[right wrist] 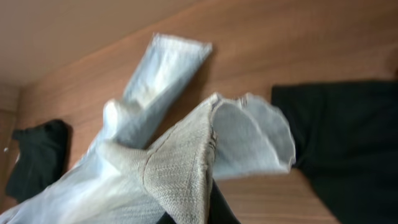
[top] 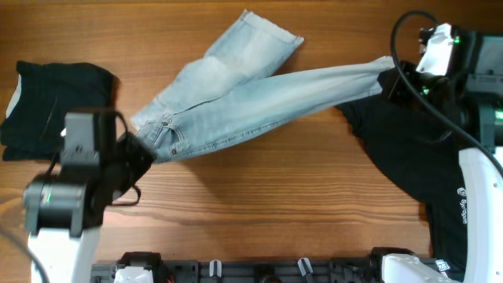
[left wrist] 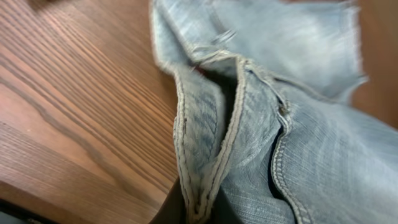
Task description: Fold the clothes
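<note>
The left gripper (top: pixel 146 151) pinches the jeans (top: pixel 236 110) at the waistband. The right gripper (top: pixel 388 80) seems closed on one leg hem, its fingers mostly hidden. The jeans stretch left to right across the table (top: pixel 275 212), the free leg pointing to the far middle. A black shirt (top: pixel 409 157) lies at the right, a folded black garment (top: pixel 55 102) far left.

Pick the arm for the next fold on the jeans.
Right, probably. The right fingers pinch the hem of the stretched leg, so that arm can swing it onto the other leg. The left fingers hold the waistband as an anchor.
</note>
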